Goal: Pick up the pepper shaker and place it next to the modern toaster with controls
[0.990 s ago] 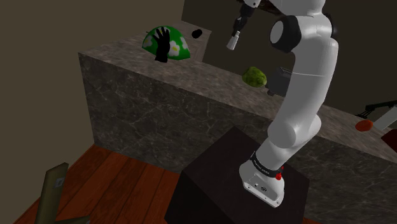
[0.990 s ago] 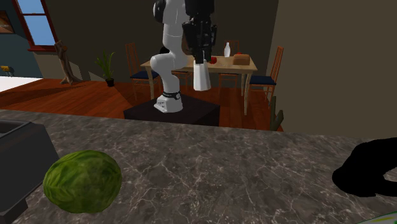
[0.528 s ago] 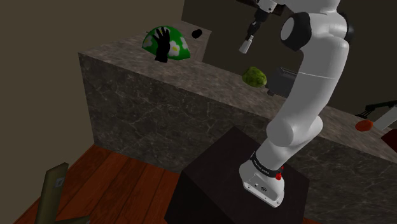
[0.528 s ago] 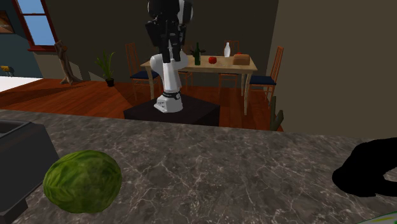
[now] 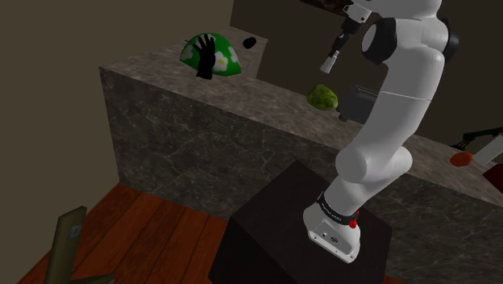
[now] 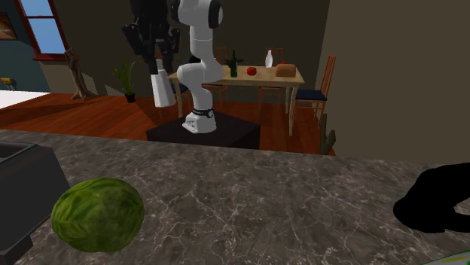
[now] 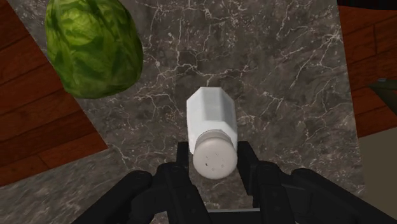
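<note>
Lowest in the second exterior view's frame, a green lettuce head (image 6: 98,213) sits at the lower left on the dark marbled counter (image 6: 263,203), just beside the dark toaster (image 6: 22,188) at the left edge, and a black shape (image 6: 437,207) lies at the lower right. Beyond the counter, at the upper left, my gripper (image 6: 154,59) hangs in the air, its fingers drawn narrow around the cap end of the white pepper shaker (image 6: 161,89). Farthest back stands a wooden dining table (image 6: 263,78) with chairs.

The rounded white arm (image 5: 395,113) has dark joints, a red base mark and black jaws.
</note>
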You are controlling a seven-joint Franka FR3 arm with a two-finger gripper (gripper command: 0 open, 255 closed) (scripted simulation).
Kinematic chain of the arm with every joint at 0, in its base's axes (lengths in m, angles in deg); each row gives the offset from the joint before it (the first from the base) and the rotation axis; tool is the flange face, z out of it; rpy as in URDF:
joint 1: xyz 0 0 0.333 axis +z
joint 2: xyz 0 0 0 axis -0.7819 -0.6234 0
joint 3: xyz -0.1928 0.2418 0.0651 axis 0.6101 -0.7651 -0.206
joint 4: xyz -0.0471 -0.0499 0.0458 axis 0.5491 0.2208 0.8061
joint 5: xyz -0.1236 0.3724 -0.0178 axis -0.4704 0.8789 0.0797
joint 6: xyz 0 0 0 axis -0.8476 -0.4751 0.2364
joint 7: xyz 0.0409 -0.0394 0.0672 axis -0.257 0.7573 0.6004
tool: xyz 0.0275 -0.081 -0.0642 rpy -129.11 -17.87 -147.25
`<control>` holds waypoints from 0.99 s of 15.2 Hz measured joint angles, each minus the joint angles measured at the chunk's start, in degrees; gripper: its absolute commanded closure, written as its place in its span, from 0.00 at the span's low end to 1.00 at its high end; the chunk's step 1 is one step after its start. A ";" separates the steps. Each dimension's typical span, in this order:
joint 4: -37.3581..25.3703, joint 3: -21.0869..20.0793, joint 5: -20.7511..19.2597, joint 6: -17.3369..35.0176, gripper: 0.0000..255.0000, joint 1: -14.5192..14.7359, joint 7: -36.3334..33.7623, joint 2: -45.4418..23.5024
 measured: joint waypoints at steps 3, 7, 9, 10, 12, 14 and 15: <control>-0.17 1.22 0.97 -0.66 1.00 -3.12 4.16 -0.17; -2.55 2.44 3.28 -1.74 1.00 -7.81 9.32 -2.56; -4.50 2.99 4.50 -3.02 1.00 -10.50 11.91 -3.85; -5.00 3.24 4.99 -3.35 1.00 -11.69 13.12 -4.31; -9.09 3.56 7.19 -5.30 1.00 -15.81 16.18 -7.28; -11.91 3.71 8.58 -6.74 1.00 -18.77 18.17 -9.14; -15.72 3.49 10.10 -8.35 1.00 -21.47 19.22 -11.65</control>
